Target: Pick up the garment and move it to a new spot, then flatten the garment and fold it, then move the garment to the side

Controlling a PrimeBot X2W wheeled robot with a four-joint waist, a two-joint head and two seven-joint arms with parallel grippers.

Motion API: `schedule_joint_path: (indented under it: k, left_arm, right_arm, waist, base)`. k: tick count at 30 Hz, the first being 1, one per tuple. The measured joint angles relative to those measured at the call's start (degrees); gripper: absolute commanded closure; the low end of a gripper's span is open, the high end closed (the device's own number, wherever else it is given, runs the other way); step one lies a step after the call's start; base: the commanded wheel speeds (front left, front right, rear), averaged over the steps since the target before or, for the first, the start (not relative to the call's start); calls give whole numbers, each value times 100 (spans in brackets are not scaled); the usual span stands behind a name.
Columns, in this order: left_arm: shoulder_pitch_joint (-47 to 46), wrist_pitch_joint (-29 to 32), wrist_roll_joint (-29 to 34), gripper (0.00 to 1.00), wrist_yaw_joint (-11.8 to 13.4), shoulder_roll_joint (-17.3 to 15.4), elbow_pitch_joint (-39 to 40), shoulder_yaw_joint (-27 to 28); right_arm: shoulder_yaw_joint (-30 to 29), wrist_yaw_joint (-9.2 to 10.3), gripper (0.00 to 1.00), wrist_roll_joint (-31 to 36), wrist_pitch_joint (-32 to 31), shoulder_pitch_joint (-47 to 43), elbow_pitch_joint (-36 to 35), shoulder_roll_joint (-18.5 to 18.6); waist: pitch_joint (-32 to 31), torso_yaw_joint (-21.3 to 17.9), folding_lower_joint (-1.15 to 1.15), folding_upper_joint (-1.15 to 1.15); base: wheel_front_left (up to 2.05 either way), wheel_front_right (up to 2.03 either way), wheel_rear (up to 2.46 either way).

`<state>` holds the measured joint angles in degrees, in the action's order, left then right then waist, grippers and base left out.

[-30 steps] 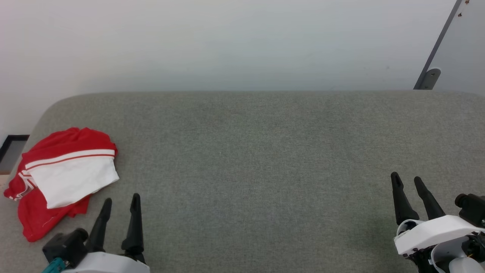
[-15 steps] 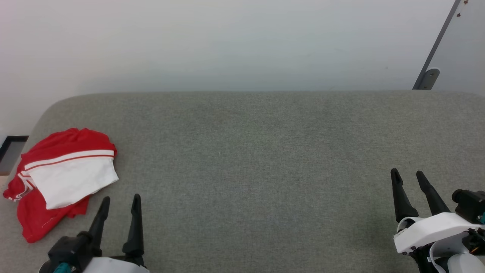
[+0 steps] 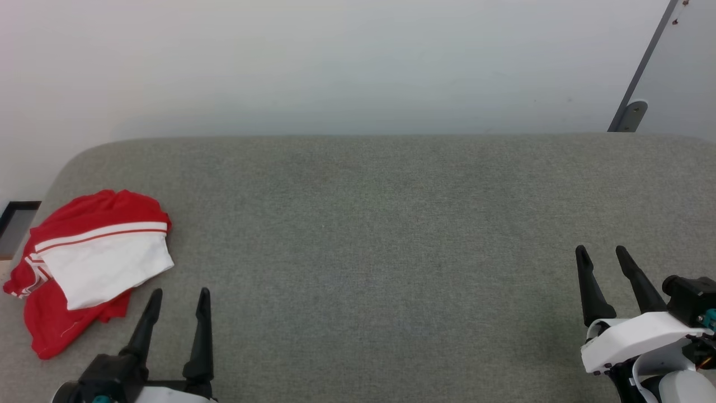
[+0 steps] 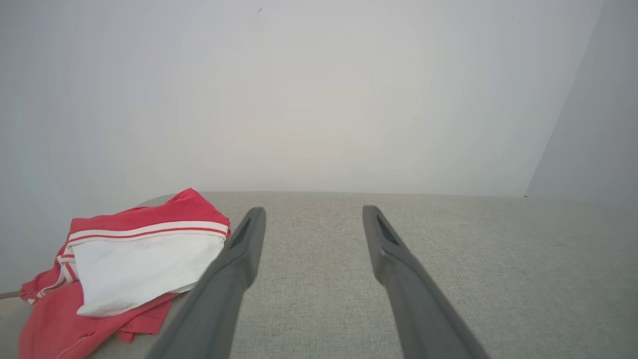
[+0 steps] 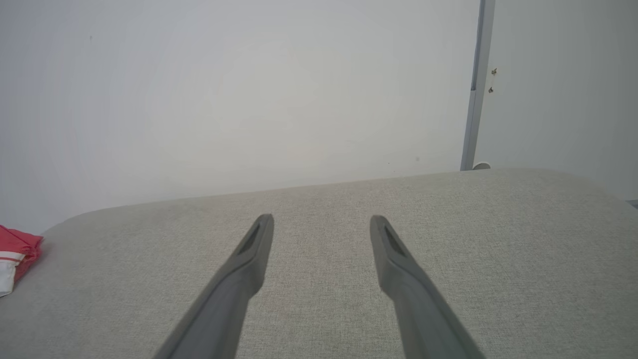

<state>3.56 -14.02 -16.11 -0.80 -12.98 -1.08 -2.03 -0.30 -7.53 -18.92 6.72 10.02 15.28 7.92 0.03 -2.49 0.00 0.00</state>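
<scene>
The red-and-white jersey (image 3: 95, 263) lies loosely folded at the left edge of the grey upholstered surface (image 3: 380, 252), seemingly set aside as finished; the left gripper (image 3: 180, 292) hovers just beside it, fingers spread and empty; the right gripper (image 3: 602, 249), likewise spread, sits at the near right, well apart.

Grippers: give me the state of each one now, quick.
Left gripper: open, holding nothing, apart from the garment.
Right gripper: open, holding nothing.

Bright, even, diffuse light; faint shadows; sharp focus; wide-angle bending at wrist-view edges
</scene>
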Motion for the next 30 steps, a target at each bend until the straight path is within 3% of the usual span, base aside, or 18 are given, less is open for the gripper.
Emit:
schedule_joint_path:
  k: [10, 23, 30]
  left_arm:
    - [9, -110, 308, 0, -48, 3, 16, 10]
    - [8, -111, 205, 0, -103, 76, -38, 58]
    - [3, -56, 23, 0, 37, 98, -145, 270]
  right_arm:
    - [33, 0, 0, 347, 60, 24, -31, 21]
    - [10, 0, 0, 347, 59, 19, -51, 15]
    - [172, 0, 0, 311, 34, 0, -60, 20]
  waist:
    - [2, -7, 0, 0]
    - [-17, 45, 0, 0]
    - [-80, 302, 0, 0]
  base:
    - [0, 0, 0]
    - [0, 0, 0]
    - [0, 0, 0]
